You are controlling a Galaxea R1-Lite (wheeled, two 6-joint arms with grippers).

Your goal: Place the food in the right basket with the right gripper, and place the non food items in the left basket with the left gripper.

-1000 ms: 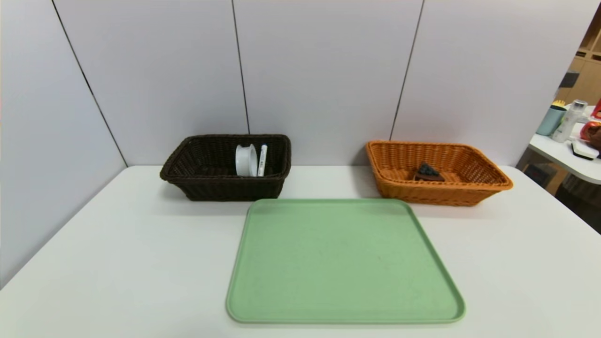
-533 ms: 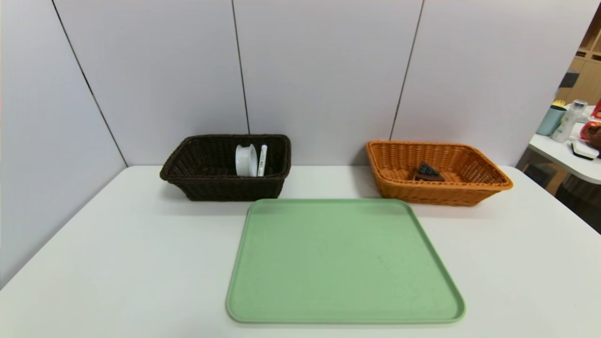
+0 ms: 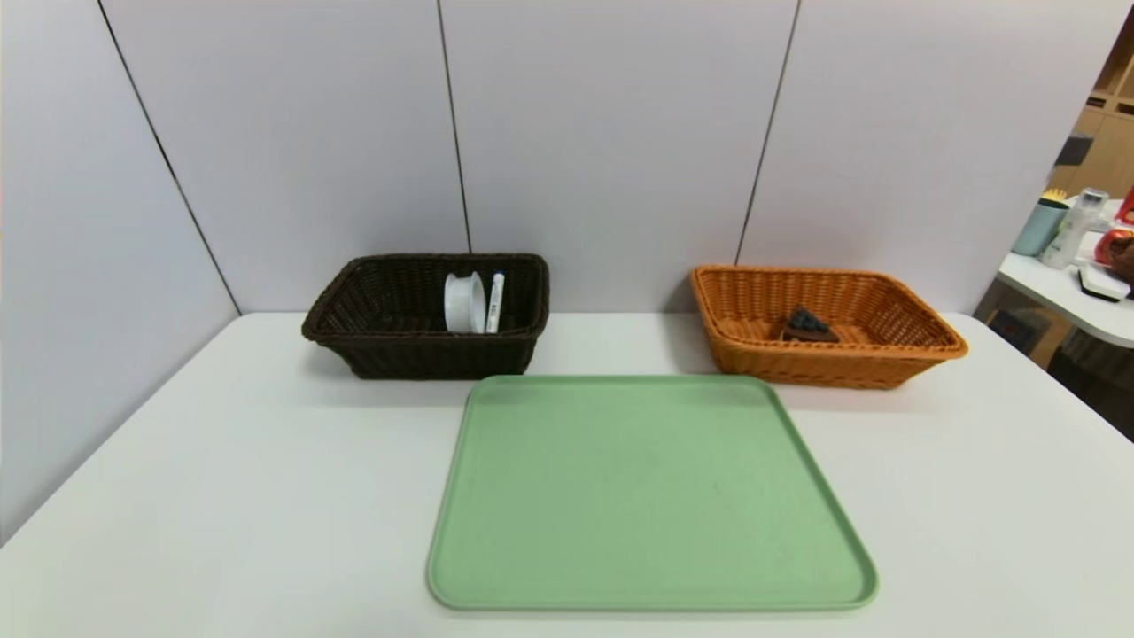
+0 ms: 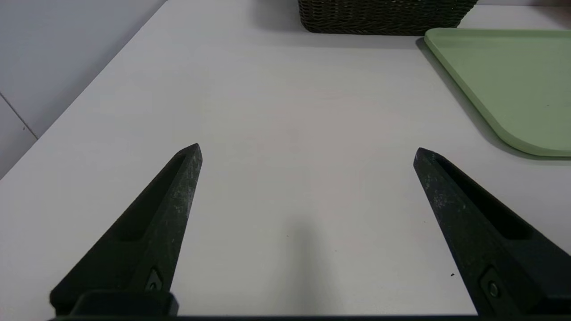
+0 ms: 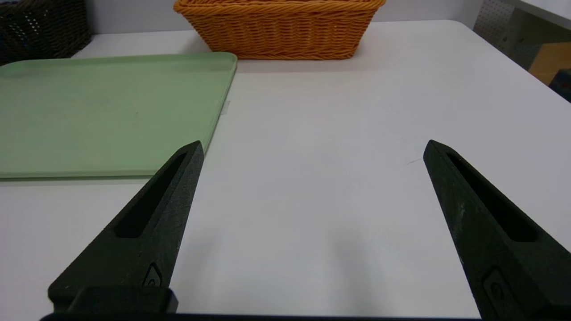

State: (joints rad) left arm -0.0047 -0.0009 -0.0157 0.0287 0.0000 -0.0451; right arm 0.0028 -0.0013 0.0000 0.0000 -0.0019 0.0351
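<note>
The chocolate cake slice [image 3: 808, 326] lies inside the orange-tan right basket [image 3: 921, 341] at the back right. A white tape roll [image 3: 462, 302] and a white marker with a blue cap [image 3: 495, 302] stand inside the dark brown left basket [image 3: 354, 310] at the back left. Neither arm shows in the head view. My left gripper [image 4: 308, 150] hovers open and empty over bare table, near the front left. Over the table right of the tray, my right gripper [image 5: 313, 147] is open and empty too.
A bare green tray [image 3: 647, 496] lies in the middle of the white table [image 3: 221, 496], also seen as the tray [image 4: 513, 76] and the tray [image 5: 102, 107] from the wrists. Grey wall panels stand behind the baskets. A side table with bottles [image 3: 1076, 257] is at far right.
</note>
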